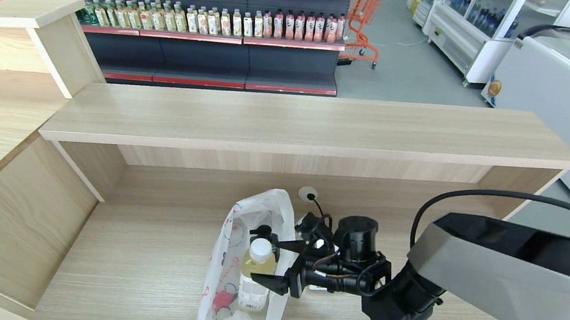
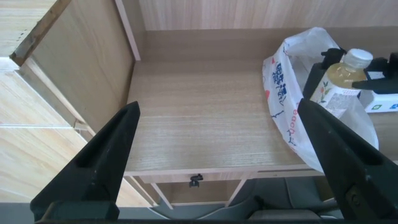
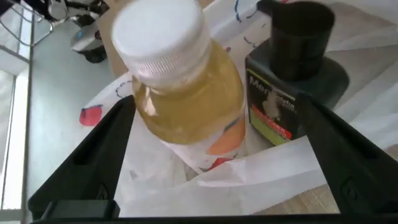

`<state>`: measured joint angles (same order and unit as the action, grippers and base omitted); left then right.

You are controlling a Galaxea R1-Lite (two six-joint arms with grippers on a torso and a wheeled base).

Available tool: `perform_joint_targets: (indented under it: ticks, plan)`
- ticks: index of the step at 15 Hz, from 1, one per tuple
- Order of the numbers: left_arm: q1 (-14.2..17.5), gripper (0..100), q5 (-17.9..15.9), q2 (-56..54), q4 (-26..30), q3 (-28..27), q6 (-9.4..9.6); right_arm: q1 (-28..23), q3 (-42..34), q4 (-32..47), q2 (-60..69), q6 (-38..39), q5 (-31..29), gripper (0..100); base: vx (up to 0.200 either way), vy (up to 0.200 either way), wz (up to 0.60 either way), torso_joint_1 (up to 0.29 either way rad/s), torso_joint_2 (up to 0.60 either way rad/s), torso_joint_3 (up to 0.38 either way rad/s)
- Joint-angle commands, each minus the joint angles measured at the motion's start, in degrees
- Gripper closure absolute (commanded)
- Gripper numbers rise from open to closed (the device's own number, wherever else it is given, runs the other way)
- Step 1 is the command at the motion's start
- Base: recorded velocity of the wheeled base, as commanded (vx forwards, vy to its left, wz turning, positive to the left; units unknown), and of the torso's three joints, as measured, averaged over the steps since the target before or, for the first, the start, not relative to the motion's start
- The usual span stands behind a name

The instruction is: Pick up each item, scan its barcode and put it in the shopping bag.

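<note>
A white plastic shopping bag [image 1: 232, 260] stands open on the lower counter. Inside it a bottle of yellow drink with a white cap [image 1: 258, 263] stands upright, next to a dark bottle with a black cap [image 3: 292, 68]. My right gripper [image 1: 269, 263] is at the bag's mouth, open, one finger on each side of the yellow bottle [image 3: 186, 93] without pressing it. The left gripper [image 2: 219, 107] hangs open and empty in front of the counter, to the left of the bag [image 2: 283, 81].
A raised wooden ledge [image 1: 310, 120] runs along the back of the counter, with a side panel [image 1: 19, 217] on the left. A white scanner with a black cable [image 1: 315, 227] sits beside the bag near a grommet [image 1: 308, 193]. A small white and blue box [image 2: 382, 102] lies beside the bag.
</note>
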<state>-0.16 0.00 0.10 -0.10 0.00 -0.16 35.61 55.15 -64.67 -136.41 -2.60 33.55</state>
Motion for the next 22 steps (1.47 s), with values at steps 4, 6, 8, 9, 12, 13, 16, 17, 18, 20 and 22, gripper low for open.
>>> perform_joint_targets:
  ticks: [4, 6, 8, 9, 12, 13, 16, 17, 18, 20, 22]
  plan:
    - [0.07, 0, 0.00, -0.01, 0.01, 0.00, -0.02, -4.14, -7.51, 7.81, 19.17, 13.58, -0.24, 0, 0.000, 0.000, 0.00, 0.000, 0.00, 0.000]
    - [-0.02, 0, 0.00, -0.01, -0.08, 0.00, -0.02, -8.54, -11.47, 8.42, 22.24, 14.37, -0.24, 0, 0.000, 0.000, 0.00, 0.000, 0.00, 0.000]
    - [0.07, 0, 0.00, -0.01, -0.08, 0.00, -0.02, -13.90, -14.63, 8.60, 25.67, 14.37, -0.24, 0, 0.000, 0.000, 0.00, 0.000, 0.00, 0.000]
    - [-0.02, 0, 0.00, -0.01, 0.01, 0.00, -0.02, -16.89, -16.30, 9.30, 27.96, 14.37, -0.06, 0, 0.000, 0.000, 0.00, 0.000, 0.00, 0.000]
    - [-0.02, 0, 0.00, -0.01, 0.01, 0.00, -0.02, -26.82, -18.50, 12.82, 34.90, 10.77, -0.24, 0, 0.000, 0.000, 0.00, 0.000, 0.00, 0.000]
    - [-0.02, 0, 0.00, -0.01, 0.01, 0.00, -0.02, -29.54, -18.59, 16.51, 39.38, 8.31, -0.50, 0, 0.000, 0.000, 0.00, 0.000, 0.00, 0.000]
    - [-0.02, 0, 0.00, -0.01, 0.01, 0.00, -0.02, -32.44, -21.40, 31.98, 52.74, 3.39, -15.27, 0, 0.000, 0.000, 0.00, 0.000, 0.00, 0.000]
    - [-0.02, 0, 0.00, -0.01, 0.01, 0.00, -0.02, -32.18, -23.77, 34.79, 56.26, 3.30, -20.28, 0, 0.000, 0.000, 0.00, 0.000, 0.00, 0.000]
    - [-0.02, 0, 0.00, -0.01, 0.01, 0.00, -0.02, -32.18, -27.29, 34.88, 59.60, 3.30, -22.91, 0, 0.000, 0.000, 0.00, 0.000, 0.00, 0.000]
    - [-0.02, 0, 0.00, -0.01, 0.01, 0.00, -0.02, -33.76, -35.29, 35.14, 69.09, 3.48, -25.64, 0, 0.000, 0.000, 0.00, 0.000, 0.00, 0.000]
    - [0.07, 0, 0.00, -0.01, 0.01, 0.00, -0.02, -33.85, -43.11, 35.14, 78.93, 3.39, -29.24, 0, 0.000, 0.000, 0.00, 0.000, 0.00, 0.000]
